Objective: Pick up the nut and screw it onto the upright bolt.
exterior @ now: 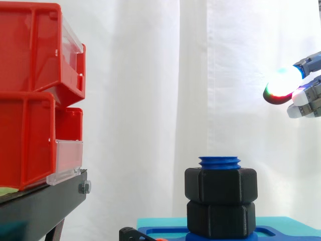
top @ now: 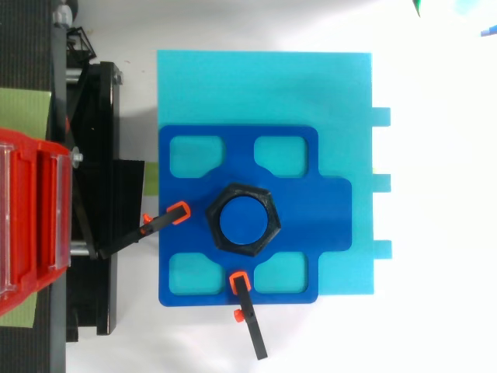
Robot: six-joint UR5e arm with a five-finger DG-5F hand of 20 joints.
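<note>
At far left of the side view, big red bins (exterior: 30,95). Low in the middle, black nut (exterior: 220,185) already on the upright blue bolt (exterior: 219,161), above a second nut (exterior: 220,218). Up at the right edge, hand (exterior: 284,83) loose and empty, well apart from both. Probably best to come straight down, hold the flat sides, turn gently, keep level. No words to read.
</note>
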